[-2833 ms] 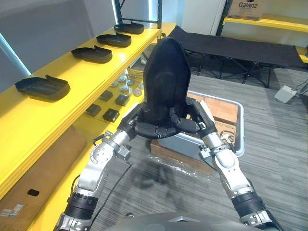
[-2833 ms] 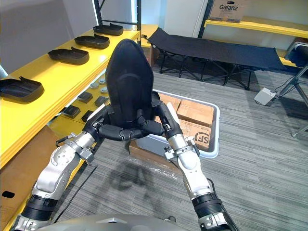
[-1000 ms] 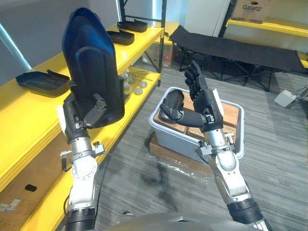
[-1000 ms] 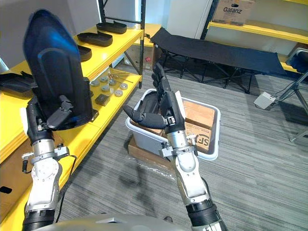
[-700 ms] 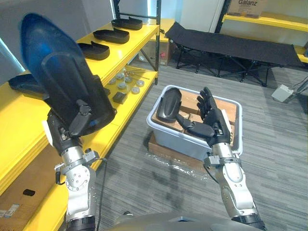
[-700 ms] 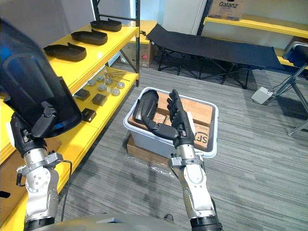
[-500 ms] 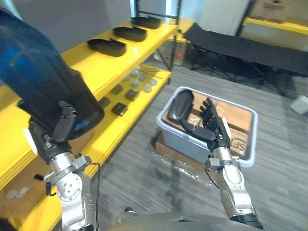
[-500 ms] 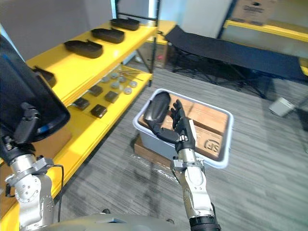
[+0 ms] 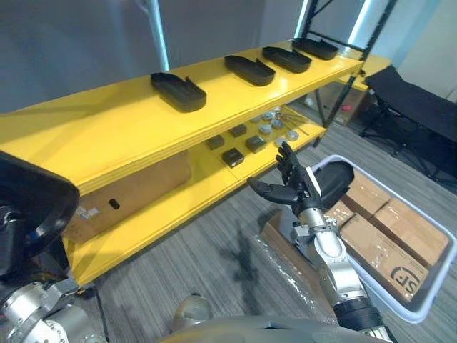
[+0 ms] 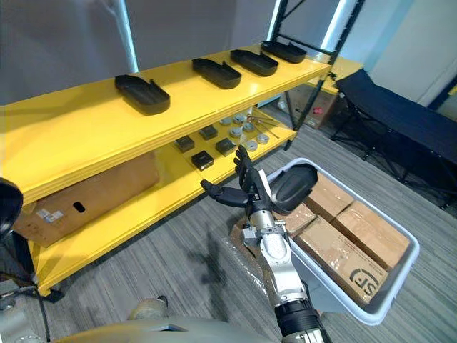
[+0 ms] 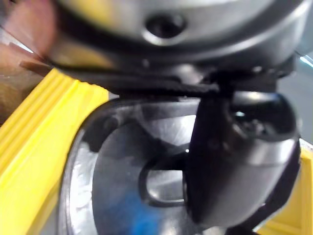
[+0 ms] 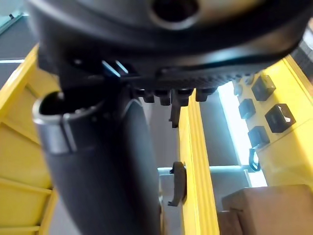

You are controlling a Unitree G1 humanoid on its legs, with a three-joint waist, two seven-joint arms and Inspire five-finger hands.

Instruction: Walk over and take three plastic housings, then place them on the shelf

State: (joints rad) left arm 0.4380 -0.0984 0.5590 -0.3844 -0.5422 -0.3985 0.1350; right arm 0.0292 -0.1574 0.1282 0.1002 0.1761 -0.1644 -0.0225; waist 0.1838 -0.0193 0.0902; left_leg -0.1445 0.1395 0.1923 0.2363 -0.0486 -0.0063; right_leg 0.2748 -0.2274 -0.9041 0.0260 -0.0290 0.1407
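Observation:
My left hand (image 11: 234,161) is shut on a large glossy black plastic housing (image 9: 32,207), held low at the left edge of the eye views, in front of the yellow shelf (image 9: 107,136); the thumb presses on its shiny face (image 11: 122,196). My right hand (image 9: 294,184) hovers open and empty, fingers straight, between the shelf and a grey tub (image 9: 428,300). A second black housing (image 9: 334,177) leans in the tub's far left corner, just behind the right hand. Several more black housings (image 9: 178,91) lie in a row along the shelf's top board.
Cardboard boxes (image 9: 389,232) fill the tub, which stands on a flat wrapped carton (image 9: 285,264). Small black blocks and round metal parts (image 9: 246,141) lie on the lower shelf board, and a brown carton (image 9: 136,189) sits beneath the top board. A black cot (image 10: 400,118) stands far right.
The whole view has swung left toward the shelf. The held housing now sits at the view's left edge. The right hand has opened beside the tub.

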